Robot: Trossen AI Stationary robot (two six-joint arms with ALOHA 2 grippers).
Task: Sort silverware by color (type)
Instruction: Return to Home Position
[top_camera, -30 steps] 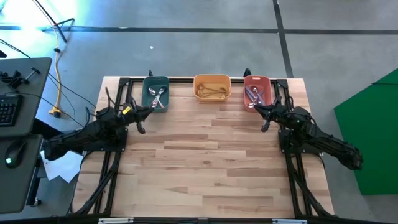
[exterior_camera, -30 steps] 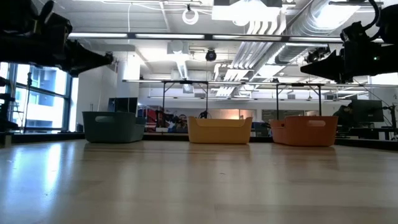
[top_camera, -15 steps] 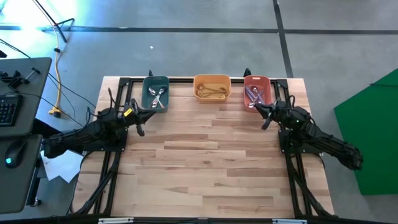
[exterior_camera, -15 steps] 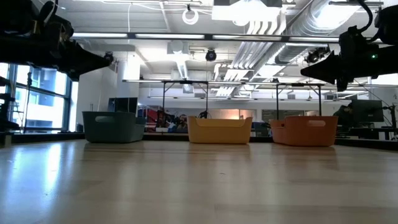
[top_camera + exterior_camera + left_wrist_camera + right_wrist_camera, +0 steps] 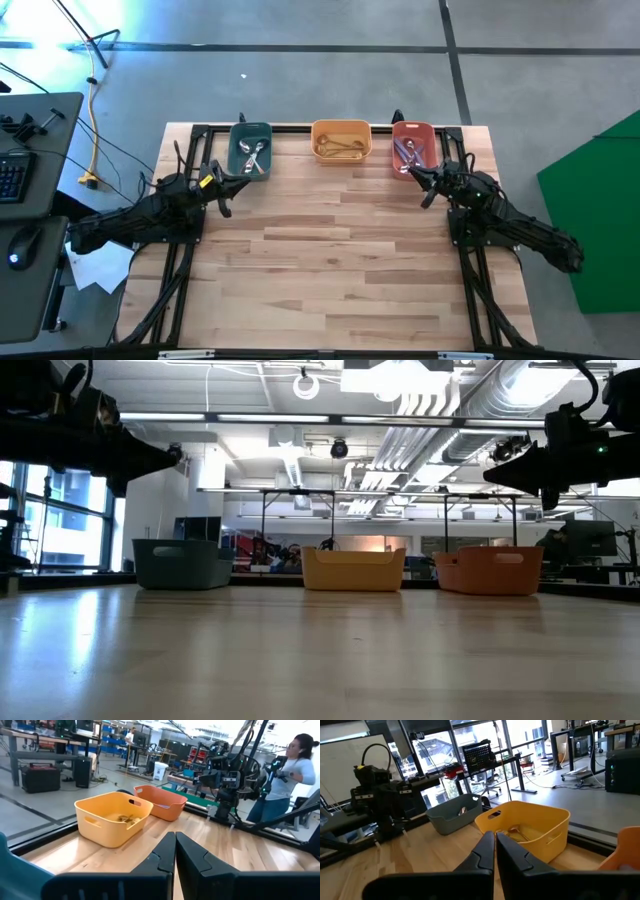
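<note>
In the three bins (image 5: 341, 125) lies silverware (image 5: 342, 149).

We hold our 2 arms raised and well apart; left gripper (image 5: 175, 840) and right gripper (image 5: 495, 839) each closed, empty.

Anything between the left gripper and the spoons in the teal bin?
Nothing visible but the teal bin's near wall. The left gripper, shut, hangs over the table just short of it; the spoons lie inside.
</note>
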